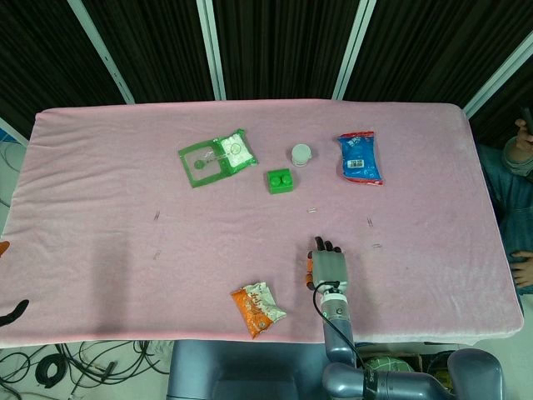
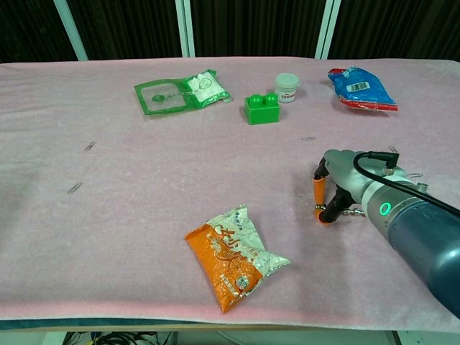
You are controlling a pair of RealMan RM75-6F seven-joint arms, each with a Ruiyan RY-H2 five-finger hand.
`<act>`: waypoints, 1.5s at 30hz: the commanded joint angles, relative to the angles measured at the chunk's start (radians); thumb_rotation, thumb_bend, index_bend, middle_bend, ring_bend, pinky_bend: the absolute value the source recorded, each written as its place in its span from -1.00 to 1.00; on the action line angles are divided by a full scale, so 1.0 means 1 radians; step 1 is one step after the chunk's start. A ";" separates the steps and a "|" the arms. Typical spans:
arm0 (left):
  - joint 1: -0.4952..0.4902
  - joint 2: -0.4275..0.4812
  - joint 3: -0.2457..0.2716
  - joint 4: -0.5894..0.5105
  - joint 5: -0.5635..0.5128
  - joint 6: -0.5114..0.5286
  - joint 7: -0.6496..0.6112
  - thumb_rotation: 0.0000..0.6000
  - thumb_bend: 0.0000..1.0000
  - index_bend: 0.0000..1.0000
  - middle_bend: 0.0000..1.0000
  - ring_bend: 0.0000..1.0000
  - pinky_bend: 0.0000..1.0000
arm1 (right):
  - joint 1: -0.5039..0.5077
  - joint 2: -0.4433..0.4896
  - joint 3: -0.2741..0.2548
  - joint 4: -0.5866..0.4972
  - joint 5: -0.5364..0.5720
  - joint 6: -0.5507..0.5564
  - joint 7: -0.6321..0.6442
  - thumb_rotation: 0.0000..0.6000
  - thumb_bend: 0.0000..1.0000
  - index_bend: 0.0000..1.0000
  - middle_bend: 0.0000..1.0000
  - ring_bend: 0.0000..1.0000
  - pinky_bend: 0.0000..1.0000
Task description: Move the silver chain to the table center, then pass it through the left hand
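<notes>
Left hand [image 1: 10,310]: only fingertips poke in at the table's left edge in the head view, so can't tell its state. Two small metal clips [image 2: 74,187] lie far left of the right hand. Green packet [image 2: 172,94] is far ahead-left of it. Orange snack bag [image 2: 233,256] is near, behind-left, not touching. Green brick [image 2: 260,108] and white jar [image 2: 287,87] are ahead, close together.

Right hand [image 2: 329,195]: palm down on the pink cloth [image 1: 100,167], fingers curled to the surface. A thin silver strand shows at the fingertips, apparently the silver chain [image 2: 351,210]. Too small to tell whether it's pinched or just touched. More clips are just right of the hand. Blue bag [image 2: 361,88] is ahead-right, far off. Nothing sits between the hand and table centre.
</notes>
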 commanded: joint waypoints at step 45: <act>0.002 0.004 -0.001 0.000 -0.002 0.001 -0.011 1.00 -0.56 -0.84 -0.83 -1.00 -1.00 | -0.007 0.070 0.037 -0.119 -0.047 0.013 0.090 1.00 -0.35 0.26 -0.82 -0.73 -0.59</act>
